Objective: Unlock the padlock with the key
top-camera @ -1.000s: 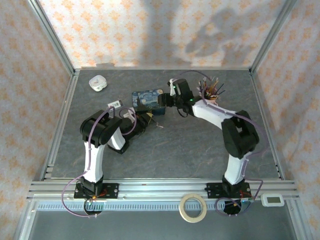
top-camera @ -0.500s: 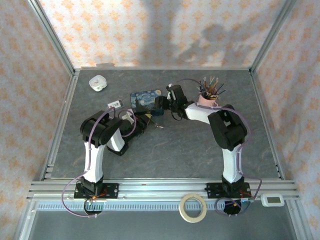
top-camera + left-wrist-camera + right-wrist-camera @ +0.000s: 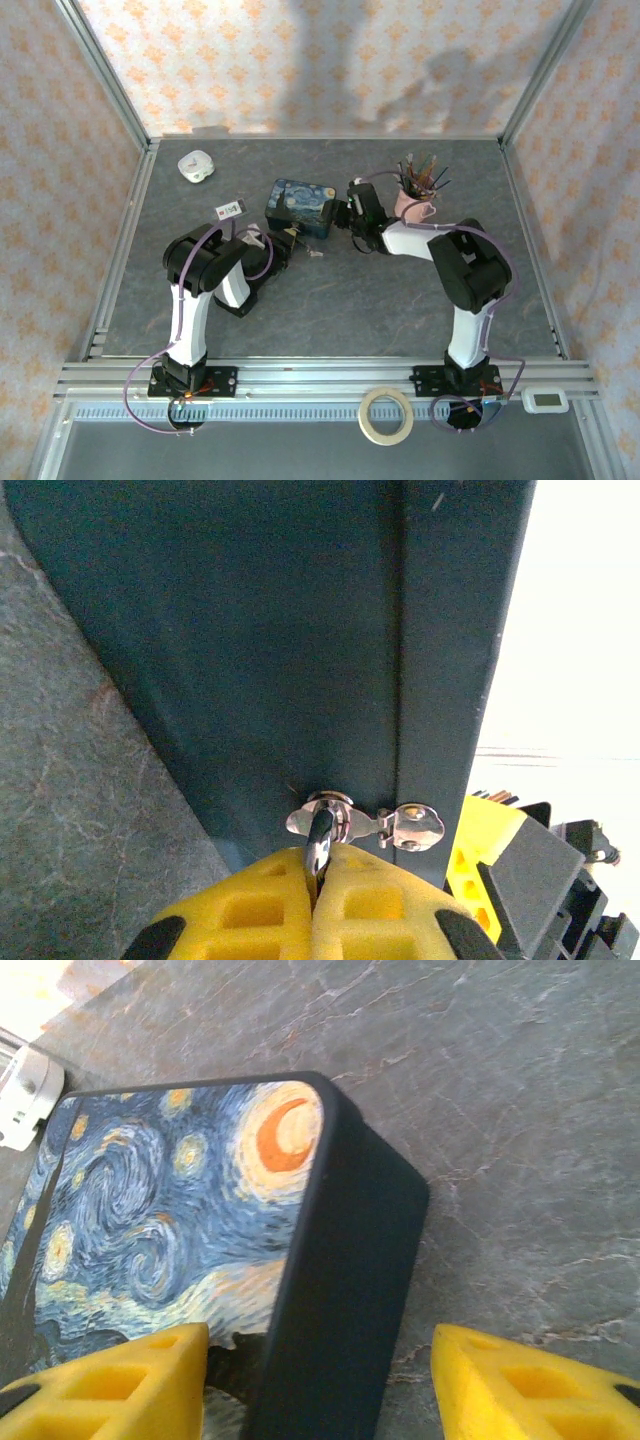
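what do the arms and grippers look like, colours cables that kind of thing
The left arm and right arm match: white links, black joint housings, and a thin purplish cable looping from the base up along each. The left gripper and right gripper have bright yellow fingers with moulded rectangular pockets, set on black mounts.

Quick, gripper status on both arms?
Left gripper: shut on the padlock at the clasp of the blue tin.
Right gripper: open, fingers either side of the blue tin's end.
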Robot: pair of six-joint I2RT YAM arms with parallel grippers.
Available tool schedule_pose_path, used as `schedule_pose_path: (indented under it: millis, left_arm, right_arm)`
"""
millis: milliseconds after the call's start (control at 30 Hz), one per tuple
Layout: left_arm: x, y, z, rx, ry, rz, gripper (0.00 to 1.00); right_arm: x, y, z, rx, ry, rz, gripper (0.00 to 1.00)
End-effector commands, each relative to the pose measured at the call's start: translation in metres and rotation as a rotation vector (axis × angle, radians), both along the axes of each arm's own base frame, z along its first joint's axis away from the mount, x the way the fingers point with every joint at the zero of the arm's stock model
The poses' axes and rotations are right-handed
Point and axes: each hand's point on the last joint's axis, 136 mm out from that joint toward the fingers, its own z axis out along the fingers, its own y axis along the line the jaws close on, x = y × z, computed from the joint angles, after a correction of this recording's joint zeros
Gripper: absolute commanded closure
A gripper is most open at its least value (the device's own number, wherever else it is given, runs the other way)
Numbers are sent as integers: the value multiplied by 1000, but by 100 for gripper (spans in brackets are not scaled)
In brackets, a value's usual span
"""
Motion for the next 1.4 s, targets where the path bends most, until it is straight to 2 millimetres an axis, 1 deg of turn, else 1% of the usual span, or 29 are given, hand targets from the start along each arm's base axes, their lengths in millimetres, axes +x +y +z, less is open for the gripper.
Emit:
schedule_pose_path:
  millis: [0, 100, 200, 267, 333, 400, 433, 500, 533, 633, 700, 767, 867, 967, 1033, 1067, 1133, 1167, 1233, 1300, 1367]
  left_arm:
    - [4, 21, 38, -78, -138, 119, 100]
    - [3, 24, 37, -82, -137, 148, 100]
    - [2, 23, 37, -78, -140, 153, 100]
    - [2, 20, 37, -70, -143, 146, 100]
    - [3, 16, 37, -64, -145, 138, 100]
    - [4, 13, 36, -65, -145, 126, 100]
    - [4, 12, 36, -66, -145, 122, 100]
    - [4, 10, 35, -65, -143, 118, 100]
    - [4, 9, 34, -63, -142, 114, 100]
    - [4, 8, 35, -64, -145, 110, 100]
    - [4, 8, 34, -62, -143, 107, 100]
    - [3, 8, 34, -63, -144, 107, 100]
    - [2, 8, 34, -65, -149, 104, 100]
    - [2, 7, 33, -72, -148, 102, 100]
    - [2, 8, 33, -79, -151, 105, 100]
    - [1, 9, 33, -83, -153, 106, 100]
    - [0, 10, 33, -85, -156, 111, 100]
    - [-1, 12, 32, -82, -152, 116, 100]
    - [-2, 16, 33, -77, -154, 126, 100]
    - [-2, 21, 33, -71, -152, 142, 100]
    - [-2, 26, 33, -69, -151, 162, 100]
  right_arm:
    - [3, -37, -18, -56, 38, -128, 43]
    - [6, -32, -14, -39, 31, -114, 44]
    - [8, -27, -4, -11, 18, -106, 43]
    - [8, -22, 9, 34, 0, -90, 41]
    - [7, -13, 25, 95, -19, -60, 37]
    - [5, -3, 37, 146, -32, -23, 28]
    - [4, 2, 43, 175, -38, 2, 20]
    - [3, 12, 45, 209, -25, 32, 0]
    - [3, 18, 44, 217, -17, 48, 0]
    - [4, 31, 35, 188, -6, 60, 0]
    - [9, 37, 23, 165, 26, 45, 0]
    - [15, 39, 10, 125, 63, 8, 0]
    - [17, 48, 2, 76, 59, 14, 0]
    - [13, 54, -6, 38, 63, 10, 0]
    - [12, 49, -20, 0, 103, -19, 0]
    - [11, 45, -29, -18, 124, -37, 1]
    - [9, 31, -43, -59, 145, -95, 4]
    - [8, 24, -50, -76, 155, -123, 6]
    - [4, 14, -63, -95, 178, -151, 17]
    - [1, 2, -75, -83, 204, -181, 31]
    - [-2, -11, -81, -61, 222, -218, 34]
